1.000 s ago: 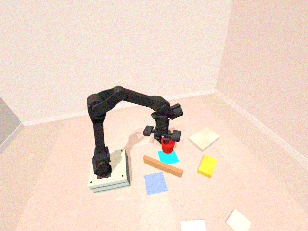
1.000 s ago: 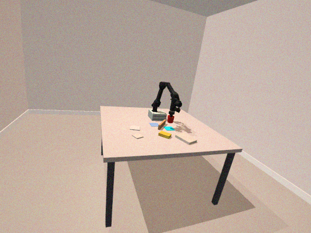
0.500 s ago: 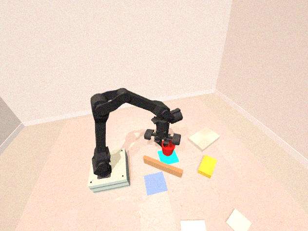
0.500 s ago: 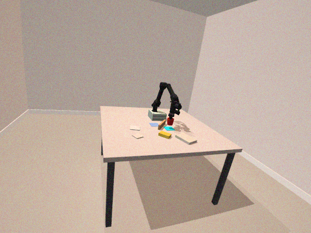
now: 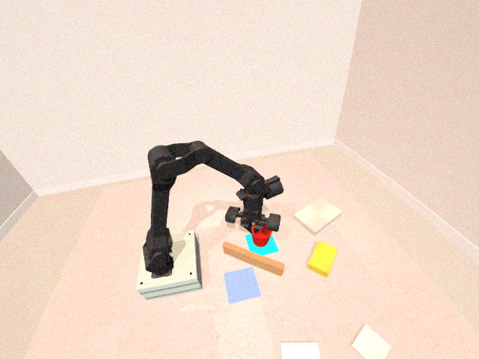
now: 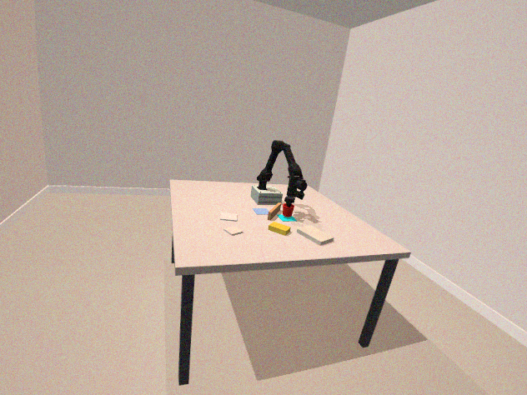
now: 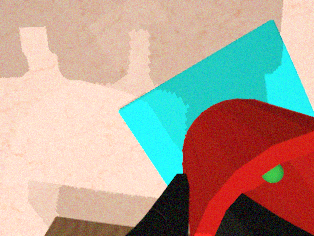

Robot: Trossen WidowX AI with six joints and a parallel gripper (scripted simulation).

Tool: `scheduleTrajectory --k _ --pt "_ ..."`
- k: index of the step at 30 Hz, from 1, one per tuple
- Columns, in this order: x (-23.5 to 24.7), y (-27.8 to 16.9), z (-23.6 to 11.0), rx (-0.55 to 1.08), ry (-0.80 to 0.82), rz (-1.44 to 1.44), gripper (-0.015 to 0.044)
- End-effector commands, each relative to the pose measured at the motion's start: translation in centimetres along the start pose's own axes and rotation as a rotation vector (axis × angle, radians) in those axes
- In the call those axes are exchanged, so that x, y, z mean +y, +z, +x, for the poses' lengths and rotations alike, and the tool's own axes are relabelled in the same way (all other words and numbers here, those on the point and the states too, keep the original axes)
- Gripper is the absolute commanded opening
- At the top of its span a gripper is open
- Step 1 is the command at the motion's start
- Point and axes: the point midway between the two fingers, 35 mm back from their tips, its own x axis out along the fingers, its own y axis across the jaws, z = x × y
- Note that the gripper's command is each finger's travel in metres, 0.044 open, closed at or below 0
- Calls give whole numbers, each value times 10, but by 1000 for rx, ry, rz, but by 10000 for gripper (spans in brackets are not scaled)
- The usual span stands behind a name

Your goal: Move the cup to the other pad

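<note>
A red cup (image 5: 261,238) (image 6: 288,210) (image 7: 225,145) stands upright over the cyan pad (image 5: 272,248) (image 6: 289,219) (image 7: 220,75). I cannot tell whether its bottom touches the pad. My gripper (image 5: 260,228) (image 6: 289,201) (image 7: 193,182) comes down from above and is shut on the cup's rim. One green marble (image 7: 273,174) shows inside the cup in the wrist view. The pale blue pad (image 5: 242,285) (image 6: 260,211) lies on the near side of an orange bar (image 5: 253,257) (image 6: 273,210), with nothing on it.
The orange bar lies between the two pads, close to the cyan one. A yellow block (image 5: 322,257) (image 6: 278,227) and a beige slab (image 5: 317,214) (image 6: 314,234) lie to the right. Two white cards (image 5: 299,350) (image 5: 370,343) lie near the front edge. The arm's base (image 5: 181,270) stands left.
</note>
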Motion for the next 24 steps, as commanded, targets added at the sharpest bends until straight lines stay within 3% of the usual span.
scheduleTrajectory --k 1,18,23,24 --pt "1 0 10 3 6 5 0" --pt "1 -1 8 3 3 0 0" --pt "1 -1 8 3 3 0 128" --pt "1 -1 8 3 3 0 128"
